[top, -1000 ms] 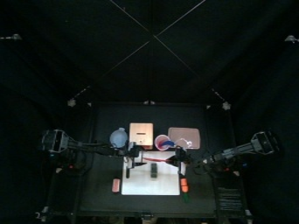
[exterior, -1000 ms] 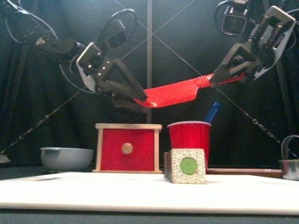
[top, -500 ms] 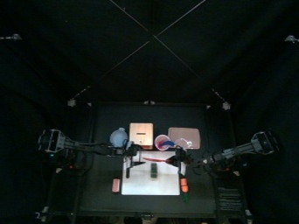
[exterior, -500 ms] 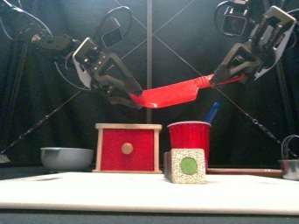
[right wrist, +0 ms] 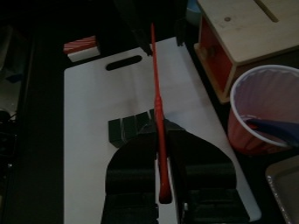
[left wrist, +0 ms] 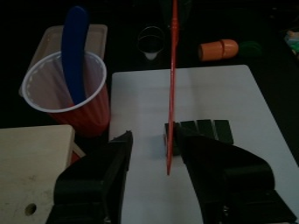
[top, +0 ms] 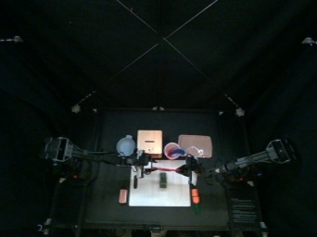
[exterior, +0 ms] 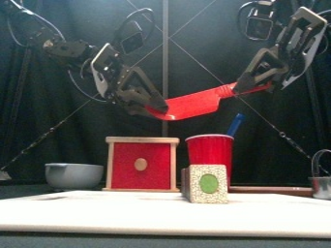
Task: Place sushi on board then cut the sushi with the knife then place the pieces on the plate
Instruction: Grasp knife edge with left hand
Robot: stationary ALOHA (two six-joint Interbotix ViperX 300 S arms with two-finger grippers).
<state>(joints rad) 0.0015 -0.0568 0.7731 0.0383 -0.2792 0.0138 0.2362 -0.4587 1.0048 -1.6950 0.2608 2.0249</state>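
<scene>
Above the board, a red toy knife (exterior: 195,100) hangs level with my right gripper (exterior: 250,88) shut on its handle. My left gripper (exterior: 151,106) is at the blade's tip. In the left wrist view the blade (left wrist: 173,87) stands edge-on between its open jaws, close to one of them. The dark green sushi roll (exterior: 204,183) stands on the white cutting board (top: 161,192), straight below the knife. The pink tray (top: 196,145) lies behind the board at the right.
A red cup (exterior: 210,159) with a blue knife (exterior: 235,124) stands behind the sushi. The wooden box (exterior: 141,164) and blue-grey bowl (exterior: 74,174) are at back left. A metal cutter (exterior: 320,180) sits far right. Small toy foods (top: 122,195) lie by the board's sides.
My left gripper has shifted a little to the right, closer onto the knife's tip. The right gripper and the knife have stayed where they were.
</scene>
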